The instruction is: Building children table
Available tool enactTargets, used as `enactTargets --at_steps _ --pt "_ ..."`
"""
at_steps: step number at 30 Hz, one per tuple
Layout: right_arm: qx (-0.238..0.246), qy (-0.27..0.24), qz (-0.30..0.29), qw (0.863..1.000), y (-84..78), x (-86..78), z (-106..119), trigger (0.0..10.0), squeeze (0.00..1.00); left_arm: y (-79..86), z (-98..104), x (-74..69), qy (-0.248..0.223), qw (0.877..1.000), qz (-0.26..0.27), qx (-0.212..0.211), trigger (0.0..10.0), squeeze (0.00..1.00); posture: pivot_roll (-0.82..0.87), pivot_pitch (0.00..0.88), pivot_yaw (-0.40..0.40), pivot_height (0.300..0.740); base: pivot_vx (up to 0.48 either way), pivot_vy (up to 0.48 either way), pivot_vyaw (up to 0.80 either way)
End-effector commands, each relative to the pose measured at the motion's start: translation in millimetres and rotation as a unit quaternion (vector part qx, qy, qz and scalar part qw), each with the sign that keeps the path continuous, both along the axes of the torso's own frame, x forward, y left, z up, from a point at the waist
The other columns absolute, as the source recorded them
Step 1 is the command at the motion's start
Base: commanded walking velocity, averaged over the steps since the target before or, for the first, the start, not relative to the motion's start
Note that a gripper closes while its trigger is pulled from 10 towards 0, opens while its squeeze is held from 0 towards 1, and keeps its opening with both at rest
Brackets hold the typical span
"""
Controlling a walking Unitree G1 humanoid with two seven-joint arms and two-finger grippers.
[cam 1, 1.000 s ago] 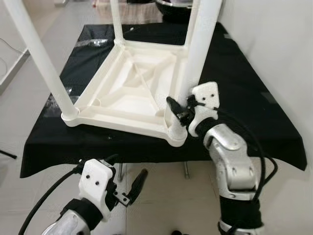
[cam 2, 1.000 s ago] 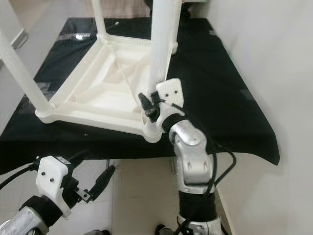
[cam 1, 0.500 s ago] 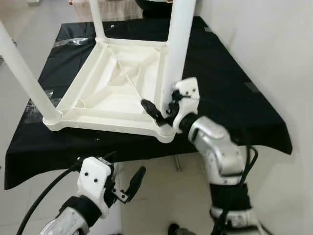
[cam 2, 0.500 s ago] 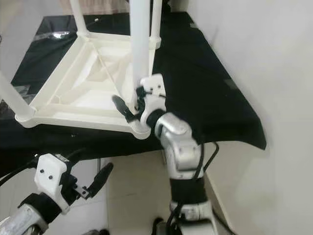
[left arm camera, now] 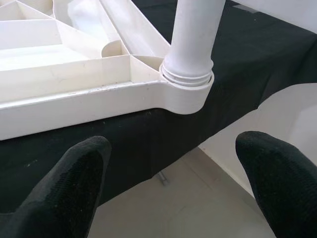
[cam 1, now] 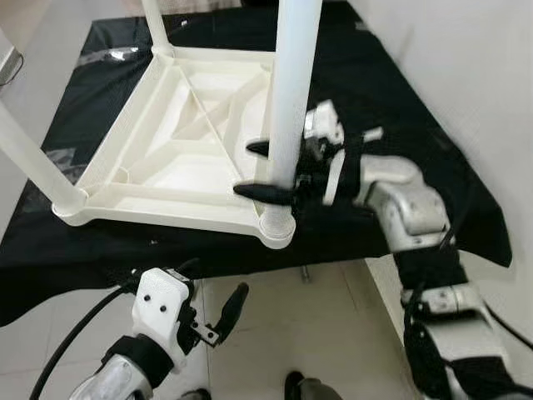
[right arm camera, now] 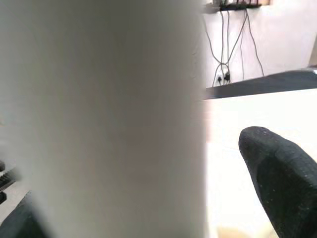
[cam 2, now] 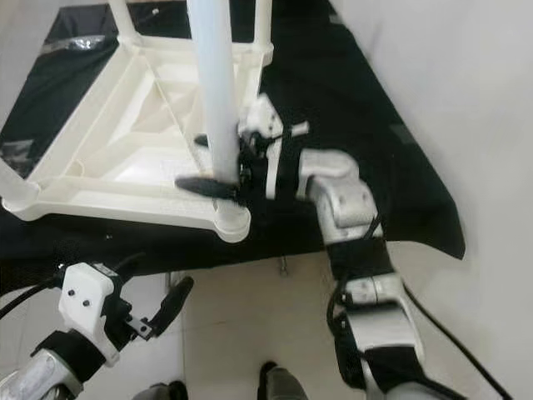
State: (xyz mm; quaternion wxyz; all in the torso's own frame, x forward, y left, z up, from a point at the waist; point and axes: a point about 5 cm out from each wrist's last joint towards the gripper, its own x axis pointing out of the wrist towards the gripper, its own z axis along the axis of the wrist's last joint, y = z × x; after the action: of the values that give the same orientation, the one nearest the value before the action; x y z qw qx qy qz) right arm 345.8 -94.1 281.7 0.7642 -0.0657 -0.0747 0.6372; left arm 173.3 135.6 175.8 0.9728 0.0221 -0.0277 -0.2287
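Small white plastic children's table (cam 1: 179, 158) lay upside down on black-draped surface, ribbed underside up, round legs (cam 1: 293, 92) standing upright in corner sockets.

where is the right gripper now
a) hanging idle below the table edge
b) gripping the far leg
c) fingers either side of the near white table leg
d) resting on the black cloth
c: the right gripper has one black finger on each side of the near leg of the upturned table.
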Motion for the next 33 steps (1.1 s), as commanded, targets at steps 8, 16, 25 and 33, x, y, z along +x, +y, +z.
enactTargets --at_steps 8,16,25,33 --pt "0.011 0.014 0.124 0.992 2.1 -2.0 9.3 10.0 0.0 1.8 0.0 -3.6 0.005 1.0 0.005 0.006 10.0 0.0 0.11 0.255 -0.058 0.74 0.0 0.0 0.0" --pt "0.009 0.016 0.164 0.986 -3.8 -2.3 8.6 0.0 0.0 1.2 0.1 -1.5 0.002 1.0 0.004 0.006 10.0 0.0 0.1 0.245 -0.052 0.74 0.0 0.0 0.0" --pt "-0.026 0.003 0.115 0.993 -11.2 -4.0 -2.7 0.0 0.0 0.7 0.3 -0.2 0.0 1.0 0.003 0.005 10.0 0.0 0.09 0.239 -0.061 0.74 0.0 0.0 0.0" --pt "-0.088 0.057 -0.321 0.941 -1.1 -15.7 -78.7 0.0 0.0 3.0 0.3 -0.1 0.0 1.0 0.005 0.006 10.0 0.0 0.07 0.249 -0.056 0.74 0.0 0.0 0.0"
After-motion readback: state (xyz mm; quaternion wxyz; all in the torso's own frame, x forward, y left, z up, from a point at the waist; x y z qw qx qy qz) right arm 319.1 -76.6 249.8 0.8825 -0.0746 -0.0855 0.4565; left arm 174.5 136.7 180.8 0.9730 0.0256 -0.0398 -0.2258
